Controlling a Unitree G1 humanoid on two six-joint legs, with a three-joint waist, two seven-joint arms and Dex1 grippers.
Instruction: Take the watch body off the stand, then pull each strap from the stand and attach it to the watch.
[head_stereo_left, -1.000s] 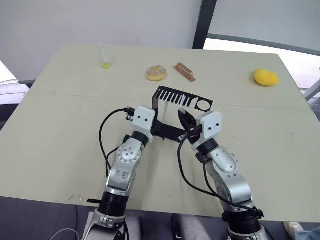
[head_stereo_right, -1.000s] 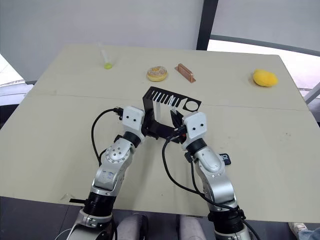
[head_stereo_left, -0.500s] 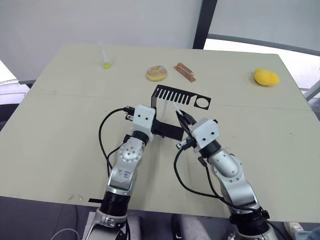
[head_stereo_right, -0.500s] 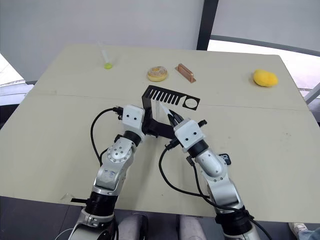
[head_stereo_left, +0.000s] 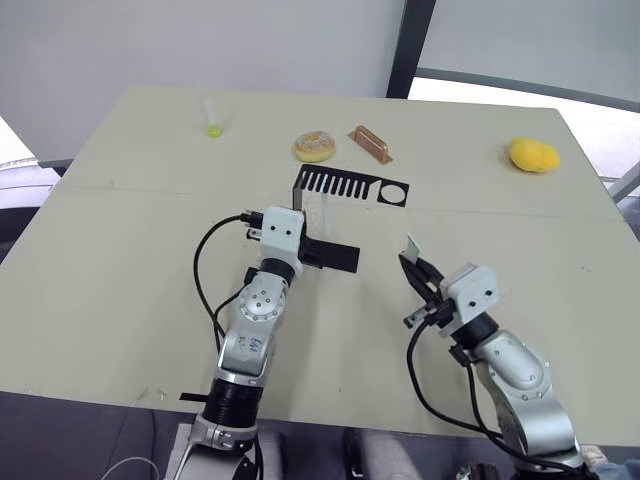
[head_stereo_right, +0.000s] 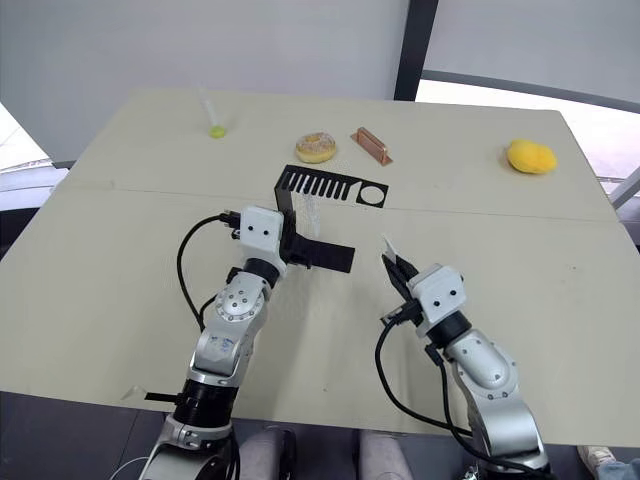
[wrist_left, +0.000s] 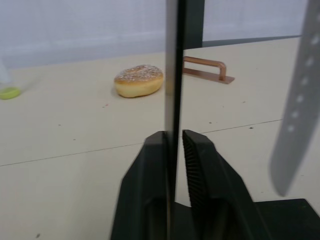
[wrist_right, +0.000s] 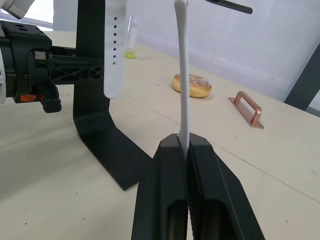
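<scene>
Item: stand (head_stereo_right: 300, 225). We are bracing it with the left gripper (wrist_left: 175, 142), whose fingers are starting to open around the thin black upright, just above the flat base. The comb-slotted top plate is pointing toward the right side of the table (head_stereo_left: 120, 230).

Item: first strap (wrist_right: 182, 75). We are pinching its lower end between the closed fingers of the right gripper (wrist_right: 186, 145), and it is rising white and thin above the fingertips. In the head views it is sitting well right of the stand, out of the slots and off the table.

Item: second strap (wrist_right: 114, 55). It is hanging from the top plate beside the upright, holes showing, free end clear of the base.

Item: watch body. We are not finding it on the stand, and we cannot tell where it is lying.

Item: bystanders. Doughnut (head_stereo_left: 315, 147), copper bar (head_stereo_left: 369, 143), yellow lump (head_stereo_left: 532, 154) and green-tipped tube (head_stereo_left: 210, 115) are lying along the far edge, well apart from the work.

Step, as we judge it: the pull of the first strap is done, and its fitting to the watch is pending. The next move is calling for us to locate the body, line the strap's free end up square with the case lug, and slide it in without bending the band. The left grip is starting to let go of the stand.
</scene>
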